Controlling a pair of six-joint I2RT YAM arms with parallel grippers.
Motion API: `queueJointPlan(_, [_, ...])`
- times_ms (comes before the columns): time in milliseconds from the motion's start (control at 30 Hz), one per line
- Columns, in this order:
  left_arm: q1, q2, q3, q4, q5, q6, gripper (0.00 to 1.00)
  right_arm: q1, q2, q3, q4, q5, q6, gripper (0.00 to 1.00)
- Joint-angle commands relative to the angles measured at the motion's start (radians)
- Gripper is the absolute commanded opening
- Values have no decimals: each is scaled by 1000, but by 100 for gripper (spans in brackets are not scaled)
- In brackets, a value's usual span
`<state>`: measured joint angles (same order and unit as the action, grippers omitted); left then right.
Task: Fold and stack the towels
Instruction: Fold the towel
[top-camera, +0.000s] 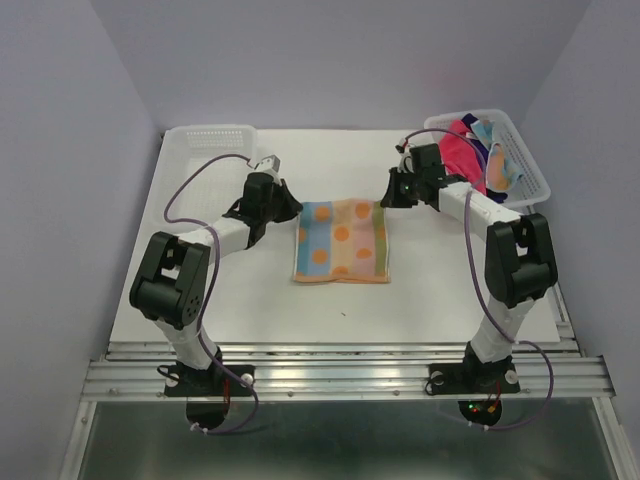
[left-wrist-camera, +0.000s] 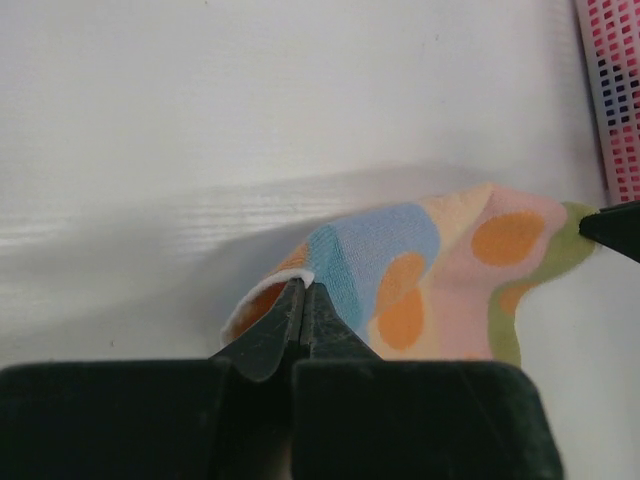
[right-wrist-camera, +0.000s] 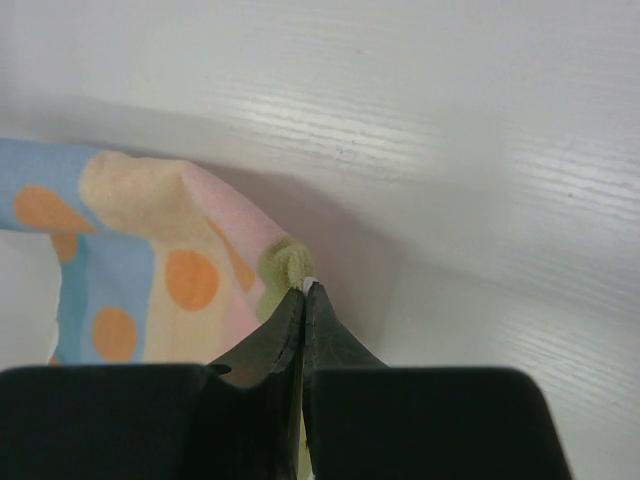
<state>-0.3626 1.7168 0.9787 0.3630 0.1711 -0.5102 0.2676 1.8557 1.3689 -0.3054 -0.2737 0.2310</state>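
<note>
A pastel striped towel with orange dots (top-camera: 341, 241) lies on the white table between my two arms. My left gripper (top-camera: 291, 208) is shut on its far left corner; the wrist view shows the jaws (left-wrist-camera: 303, 287) pinching the white-edged hem of the towel (left-wrist-camera: 430, 280). My right gripper (top-camera: 388, 197) is shut on the far right corner; its wrist view shows the jaws (right-wrist-camera: 304, 290) closed on the green edge of the towel (right-wrist-camera: 150, 270). Both corners are lifted a little off the table. A hot pink towel (top-camera: 461, 152), a purple one and another striped one (top-camera: 497, 165) sit bunched in the right basket.
A white perforated basket (top-camera: 522, 155) stands at the back right holding the other towels. An empty-looking white basket (top-camera: 210, 140) stands at the back left. The table's front edge runs just above the arm bases.
</note>
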Motion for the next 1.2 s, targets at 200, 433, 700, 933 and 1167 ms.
queueJointPlan(200, [-15,-203,-245,171,57,-53,0,-5,-209,-258,114,-153,67,1])
queueJointPlan(433, [-29,-331,-386,214,71,-85,0,-2,-343,-415,147,-173,120,1])
queueJointPlan(700, [-42,-434,-505,215,67,-120,0,7,-429,-513,131,-180,139,1])
queueJointPlan(933, [-58,-476,-572,214,64,-146,0,18,-464,-579,127,-194,149,1])
queueJointPlan(1167, [-64,-488,-641,214,62,-174,0,27,-438,-656,169,-219,160,1])
